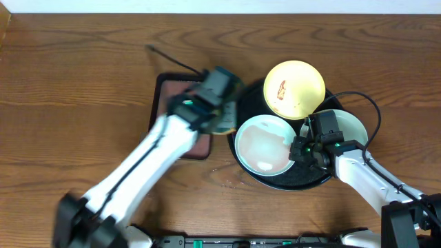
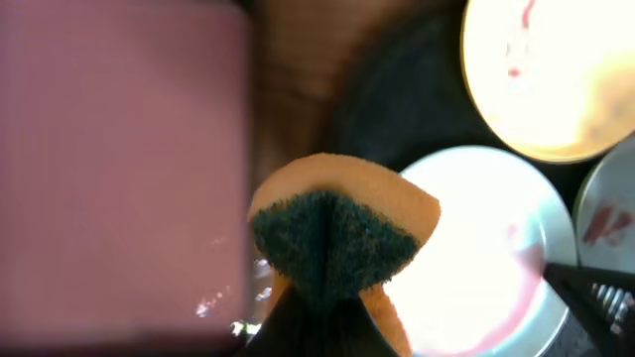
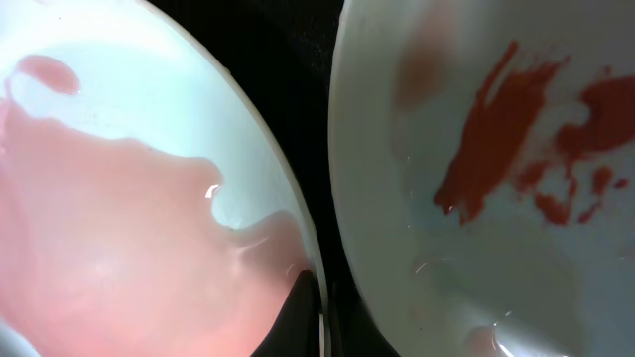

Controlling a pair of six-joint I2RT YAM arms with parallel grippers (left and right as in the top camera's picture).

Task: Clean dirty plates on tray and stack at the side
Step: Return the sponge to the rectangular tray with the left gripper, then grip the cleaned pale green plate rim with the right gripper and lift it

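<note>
**Status: early stage.** All three plates lie inside the large round glossy black tray (image 1: 296, 180). Nothing is stacked on the wooden counter (image 1: 69, 69) beside the tray.

- The pale yellow round plate (image 1: 295, 89), at the tray's far edge, carries a red-brown smear.
- The pale mint-blue plate on the tray's left half (image 1: 264, 145) shows only a thin pink watery film. It is judged partly wiped, not finished.
- The second pale mint-blue plate (image 3: 476, 149), on the tray's right half, bears heavy red smears.

The left claw (image 1: 215, 103) is clamped on an orange sponge with a dark green scouring face (image 2: 337, 233), poised at the tray's left rim. The right claw (image 1: 303, 147) sits at the filmed plate's rim, near the tray's centre. It pinches that rim.

**Outstanding:** finish this plate, scrub the other two, and stack all three beside the tray.
</note>
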